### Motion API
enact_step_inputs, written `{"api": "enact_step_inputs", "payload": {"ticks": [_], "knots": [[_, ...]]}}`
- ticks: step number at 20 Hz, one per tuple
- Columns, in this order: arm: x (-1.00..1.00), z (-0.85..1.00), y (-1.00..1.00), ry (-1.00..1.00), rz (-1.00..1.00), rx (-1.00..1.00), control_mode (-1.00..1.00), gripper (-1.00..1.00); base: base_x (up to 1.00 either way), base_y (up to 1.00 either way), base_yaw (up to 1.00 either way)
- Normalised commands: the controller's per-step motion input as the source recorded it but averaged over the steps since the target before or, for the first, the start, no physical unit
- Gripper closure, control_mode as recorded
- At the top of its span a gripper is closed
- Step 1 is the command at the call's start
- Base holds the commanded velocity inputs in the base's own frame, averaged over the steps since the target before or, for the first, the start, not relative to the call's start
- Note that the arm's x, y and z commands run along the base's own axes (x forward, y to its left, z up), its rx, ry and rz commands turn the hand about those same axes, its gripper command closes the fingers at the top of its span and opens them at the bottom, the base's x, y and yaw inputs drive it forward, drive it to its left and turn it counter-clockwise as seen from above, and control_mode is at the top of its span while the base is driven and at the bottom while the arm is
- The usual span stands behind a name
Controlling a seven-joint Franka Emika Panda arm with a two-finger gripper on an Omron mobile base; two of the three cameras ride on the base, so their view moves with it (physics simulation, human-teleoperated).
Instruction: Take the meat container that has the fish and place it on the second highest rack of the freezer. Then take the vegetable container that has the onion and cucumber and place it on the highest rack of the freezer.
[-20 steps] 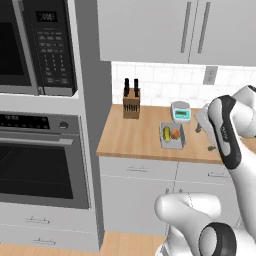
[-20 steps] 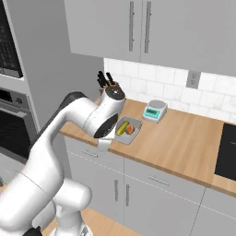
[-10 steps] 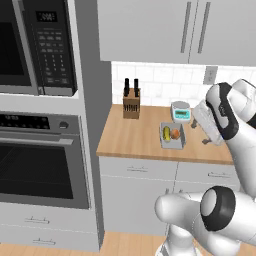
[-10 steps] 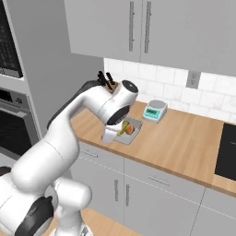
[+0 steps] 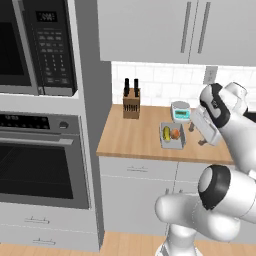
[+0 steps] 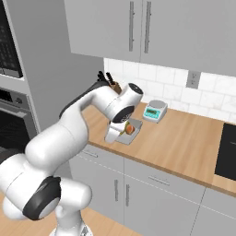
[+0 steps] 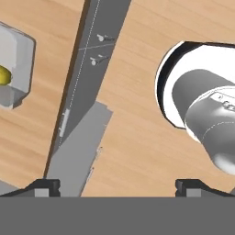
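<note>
Hovering beside vegetable container (image 5: pixel 173 136), gripper (image 5: pixel 202 140) fingers spread wide, empty; cucumber (image 5: pixel 166 133) and onion (image 5: pixel 175 134) inside, probably lining up for grab.

A grey tray (image 7: pixel 16 69) with a yellow-green cucumber (image 7: pixel 4 75) inside is seen at the left edge on a wooden counter (image 7: pixel 41 27). 2 dark fingertips (image 7: pixel 43 186) are spread wide apart.

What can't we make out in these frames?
- Shallow grey vegetable tray: cut off by the hand view's left edge, only a yellow-green bit showing.
- Same tray in right base view: near half hidden behind the white arm.
- Small teal-faced kitchen scale: display too small to read in both base views.
</note>
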Motion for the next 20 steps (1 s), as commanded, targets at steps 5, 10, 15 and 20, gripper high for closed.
{"api": "enact_step_inputs", "payload": {"ticks": [5, 10, 15, 20], "knots": [[-0.01, -0.16, 0.00, 0.00, -0.16, 0.01, -1.00, -1.00, 0.00, 0.00, 0.00], [0.00, -0.27, 0.00, 0.00, -0.08, -0.01, -1.00, -1.00, 0.00, 0.00, 0.00], [0.25, -0.22, 0.00, 0.01, -0.01, -0.06, -1.00, -1.00, 0.00, 0.00, 0.00], [0.28, -0.17, 0.00, 0.00, 0.00, -0.05, -1.00, -1.00, 0.00, 0.00, 0.00]]}}
